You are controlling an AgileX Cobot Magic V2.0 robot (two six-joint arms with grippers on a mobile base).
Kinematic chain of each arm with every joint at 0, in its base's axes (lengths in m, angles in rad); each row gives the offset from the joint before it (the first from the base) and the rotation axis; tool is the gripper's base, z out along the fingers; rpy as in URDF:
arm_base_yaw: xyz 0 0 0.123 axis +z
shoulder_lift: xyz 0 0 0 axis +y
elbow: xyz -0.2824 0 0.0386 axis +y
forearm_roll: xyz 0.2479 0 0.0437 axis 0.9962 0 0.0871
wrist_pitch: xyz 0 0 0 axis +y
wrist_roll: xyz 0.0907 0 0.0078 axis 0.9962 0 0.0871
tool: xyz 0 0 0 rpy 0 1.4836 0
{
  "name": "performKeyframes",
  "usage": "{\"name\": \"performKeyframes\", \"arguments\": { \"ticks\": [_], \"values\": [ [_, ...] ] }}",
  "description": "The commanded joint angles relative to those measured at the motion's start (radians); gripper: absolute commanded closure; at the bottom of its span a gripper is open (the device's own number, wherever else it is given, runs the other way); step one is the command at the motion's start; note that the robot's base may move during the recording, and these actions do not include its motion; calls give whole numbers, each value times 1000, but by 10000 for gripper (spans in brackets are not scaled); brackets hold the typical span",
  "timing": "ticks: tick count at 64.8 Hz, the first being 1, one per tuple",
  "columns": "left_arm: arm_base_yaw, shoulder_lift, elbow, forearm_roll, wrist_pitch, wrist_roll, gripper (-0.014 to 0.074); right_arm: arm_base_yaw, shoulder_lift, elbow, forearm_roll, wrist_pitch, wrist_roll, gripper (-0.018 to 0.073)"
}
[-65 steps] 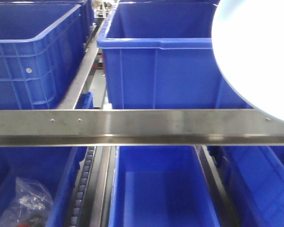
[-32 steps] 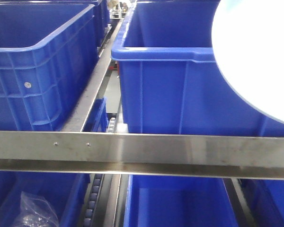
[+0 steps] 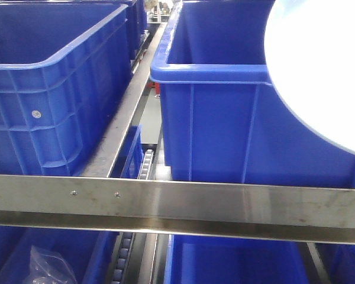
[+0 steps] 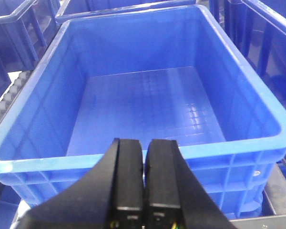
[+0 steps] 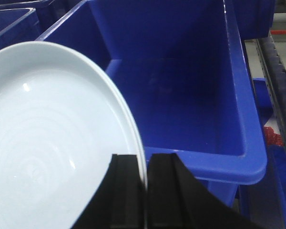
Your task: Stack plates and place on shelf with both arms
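A pale bluish-white plate [image 3: 319,65] fills the upper right of the front view, held up in front of a blue bin. In the right wrist view the plate [image 5: 47,138] stands on edge with its rim pinched between my right gripper's [image 5: 146,164] black fingers, over a deep blue bin [image 5: 181,95]. I cannot tell whether one or two plates are in the grip. My left gripper [image 4: 144,152] is shut and empty, hovering at the near wall of an empty blue bin [image 4: 143,109].
A steel shelf rail [image 3: 177,207] crosses the front view. Blue bins stand on the shelf at left [image 3: 53,83] and centre right [image 3: 225,118]. Roller tracks [image 3: 145,168] run between bins. A plastic bag [image 3: 47,266] lies in a lower bin.
The front view has shifted: the steel rail now sits lower in the frame and the bins look closer and further right. The plate stays at the upper right.
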Motion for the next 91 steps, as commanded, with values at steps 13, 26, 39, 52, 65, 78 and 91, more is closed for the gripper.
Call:
{"name": "performKeyframes", "arguments": {
  "ticks": [13,26,39,52,65,78,91],
  "values": [
    [2,9,-29,-2,-81,-9,514,-4,4,-35,4,-99,-2,504],
    [2,9,-29,-2,-81,-9,514,-4,4,-35,4,-110,-2,504],
    [2,9,-29,-2,-81,-9,514,-4,4,-35,4,-114,-2,504],
    [2,9,-29,-2,-81,-9,514,-4,46,-86,4,-171,-2,504],
    [2,9,-29,-2,-81,-9,514,-4,238,-218,4,-248,-2,504],
    [2,9,-29,-2,-81,-9,514,-4,545,-332,4,-514,-2,504],
    [2,9,-29,-2,-81,-9,514,-4,798,-450,4,-579,-2,503]
  ]
}}
